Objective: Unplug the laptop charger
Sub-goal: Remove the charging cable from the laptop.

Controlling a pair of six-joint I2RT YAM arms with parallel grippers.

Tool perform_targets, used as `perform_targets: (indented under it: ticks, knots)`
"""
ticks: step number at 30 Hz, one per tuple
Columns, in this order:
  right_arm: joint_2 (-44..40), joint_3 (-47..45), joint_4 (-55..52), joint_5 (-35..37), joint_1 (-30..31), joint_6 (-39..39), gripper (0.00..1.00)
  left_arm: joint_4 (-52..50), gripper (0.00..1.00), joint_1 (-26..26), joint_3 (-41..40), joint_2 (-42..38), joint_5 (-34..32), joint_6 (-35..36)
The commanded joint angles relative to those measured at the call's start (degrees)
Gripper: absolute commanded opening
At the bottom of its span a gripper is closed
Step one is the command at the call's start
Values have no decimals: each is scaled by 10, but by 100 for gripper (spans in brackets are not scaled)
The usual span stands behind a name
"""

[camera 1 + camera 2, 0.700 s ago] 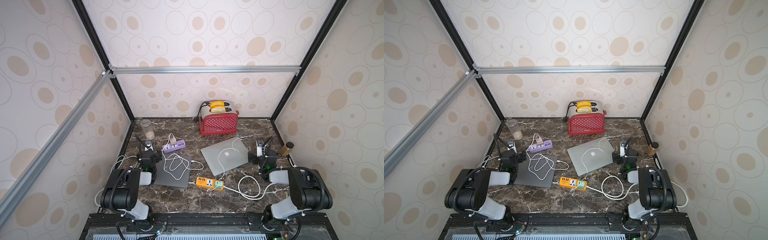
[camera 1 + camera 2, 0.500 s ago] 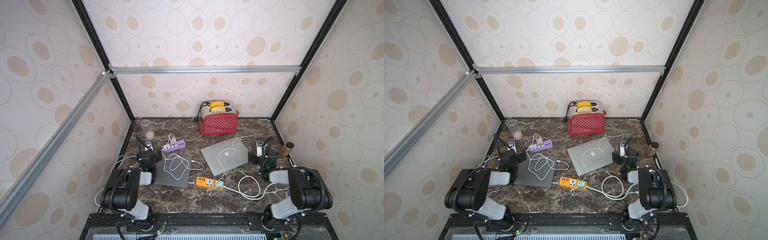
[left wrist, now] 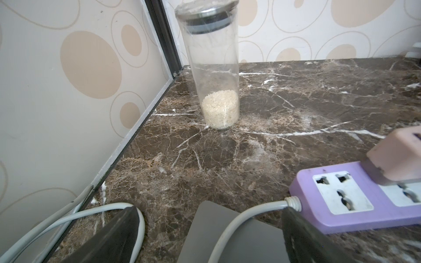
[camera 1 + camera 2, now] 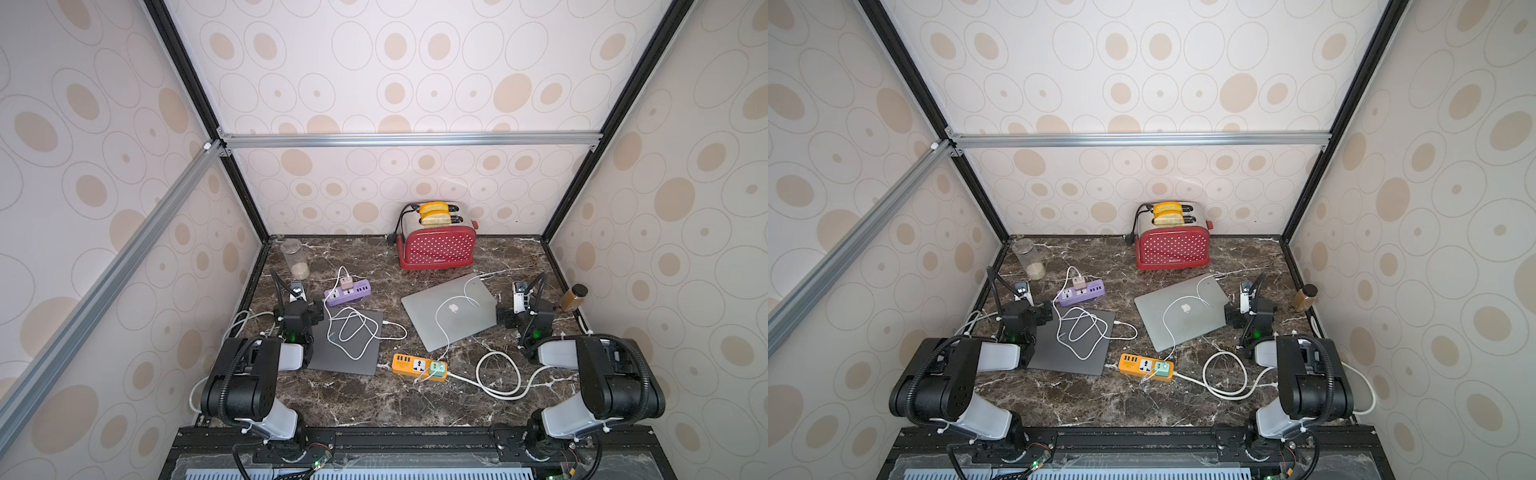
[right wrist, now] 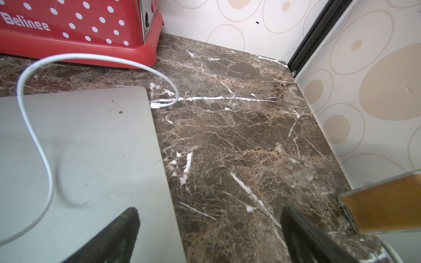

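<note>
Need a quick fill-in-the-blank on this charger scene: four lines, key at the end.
1. The white cable lying across the silver laptop ends at a ____ plug in the orange power strip.
2. The purple power strip carries a ____ plug.
3. The left gripper and the right gripper are both ____, holding nothing.
4. The red toaster holds ____ slices of bread.

Missing words: green; pink; open; two.
</note>
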Motion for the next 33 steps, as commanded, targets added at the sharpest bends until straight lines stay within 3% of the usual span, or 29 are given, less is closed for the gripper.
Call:
perform_targets:
  ticks: [1,4,7,9,12,15,21,24,27,33]
  knots:
    - [2,4,7,0,-3,-2,100,-1,99,3,14,-1,0,-2]
    - [-8,11,0,0,-2,-6,96,-4,99,3,13,-19,12,6]
    - [-85,79,-190,16,-2,-3,95,-197,99,-4,81,-107,-16,0]
    - [-122,138,-314,56,-3,6,95,-331,99,-6,149,-151,-49,-68]
    - [-151,238,-506,68,-3,43,93,-463,89,-12,234,-172,10,-152]
    - [-166,312,-643,41,-3,90,92,-563,81,-69,314,-154,46,-155]
    - [-150,405,-767,13,-3,181,88,-697,68,-200,415,-113,69,-131]
    - [-111,437,-785,-24,-4,168,80,-713,60,-227,436,-100,126,-146]
    - [-67,457,-777,-22,-7,169,80,-714,52,-259,457,-76,187,-161]
    - [41,531,-786,-60,-17,249,69,-745,38,-318,521,27,208,-159]
